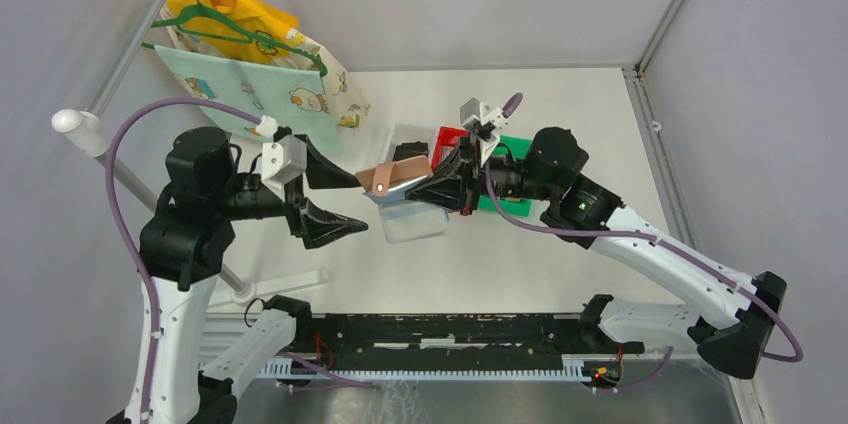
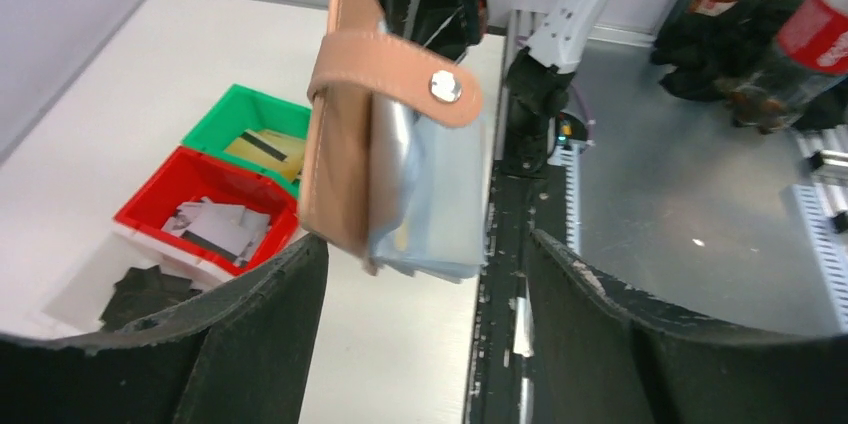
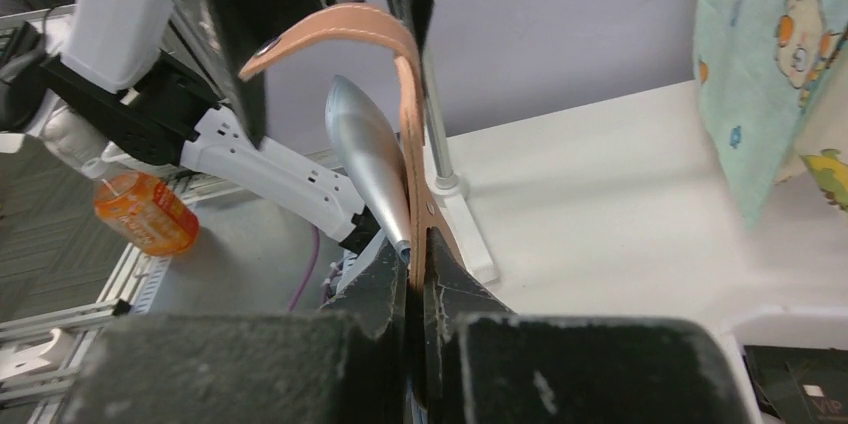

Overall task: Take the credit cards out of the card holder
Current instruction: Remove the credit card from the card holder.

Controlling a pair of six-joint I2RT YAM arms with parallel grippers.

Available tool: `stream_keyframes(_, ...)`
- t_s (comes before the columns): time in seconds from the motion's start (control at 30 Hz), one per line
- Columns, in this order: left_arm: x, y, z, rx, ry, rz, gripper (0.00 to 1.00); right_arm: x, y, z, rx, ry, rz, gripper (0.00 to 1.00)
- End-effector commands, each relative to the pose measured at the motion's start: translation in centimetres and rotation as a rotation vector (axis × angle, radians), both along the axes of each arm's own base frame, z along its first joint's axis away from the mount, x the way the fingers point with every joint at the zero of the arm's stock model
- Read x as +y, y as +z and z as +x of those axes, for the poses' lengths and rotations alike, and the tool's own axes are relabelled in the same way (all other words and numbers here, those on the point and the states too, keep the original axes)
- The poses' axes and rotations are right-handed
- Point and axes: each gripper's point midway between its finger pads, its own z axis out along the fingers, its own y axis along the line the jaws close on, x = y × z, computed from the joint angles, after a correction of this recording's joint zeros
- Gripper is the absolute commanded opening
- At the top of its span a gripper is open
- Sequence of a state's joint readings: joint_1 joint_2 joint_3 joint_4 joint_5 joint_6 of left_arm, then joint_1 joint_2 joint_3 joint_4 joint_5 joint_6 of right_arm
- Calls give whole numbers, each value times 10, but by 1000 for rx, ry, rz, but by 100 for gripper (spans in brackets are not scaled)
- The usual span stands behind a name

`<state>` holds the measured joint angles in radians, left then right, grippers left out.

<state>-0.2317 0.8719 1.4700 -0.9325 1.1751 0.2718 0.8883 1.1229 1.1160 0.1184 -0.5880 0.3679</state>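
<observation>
The reddish-brown card holder (image 1: 385, 178) hangs in the air over the bins, pinched at one edge by my shut right gripper (image 1: 436, 184). In the right wrist view the jaws (image 3: 418, 262) are closed on its leather flap (image 3: 411, 144). In the left wrist view the holder (image 2: 345, 124) hangs with its snap tab (image 2: 440, 87) across the front and light blue pockets (image 2: 440, 214) fanned open. My left gripper (image 2: 425, 244) is open and empty, its fingers either side of the holder's lower end without touching it. No card shows clearly in the pockets. Loose cards (image 2: 215, 227) lie in the red bin.
A red bin (image 2: 150, 206), a green bin (image 2: 215, 119) with a yellowish card, and a clear bin (image 1: 412, 226) with dark cards sit below the holder. Cloth bags on hangers (image 1: 250, 64) hang at the back left. The black rail (image 1: 450, 329) runs along the near edge.
</observation>
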Motion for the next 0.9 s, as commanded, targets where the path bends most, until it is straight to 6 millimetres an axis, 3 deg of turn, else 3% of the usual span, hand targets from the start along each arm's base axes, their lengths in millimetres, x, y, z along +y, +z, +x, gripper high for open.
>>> stream_keyframes(0.0,7,-10,28,-152,137,18,77,-1,55,-21,-53,105,153,0)
stream_keyframes(0.37,-9,-7,20,73,52,-105,72,17,52,-29,-28,162,160,0)
stream_keyframes(0.47,-11,-4,18,142,37,-137,59,20,52,-30,-25,166,163,0)
stream_keyframes(0.63,-9,-6,26,131,88,-134,25,19,57,-35,-24,185,185,2)
stream_keyframes(0.67,-9,-5,28,132,105,-137,19,19,57,-36,-26,190,185,8)
stream_keyframes(0.77,-8,2,34,141,134,-145,5,14,50,-41,-42,207,171,45)
stream_keyframes(0.87,-10,13,36,173,134,-161,2,5,38,-46,-67,214,145,55)
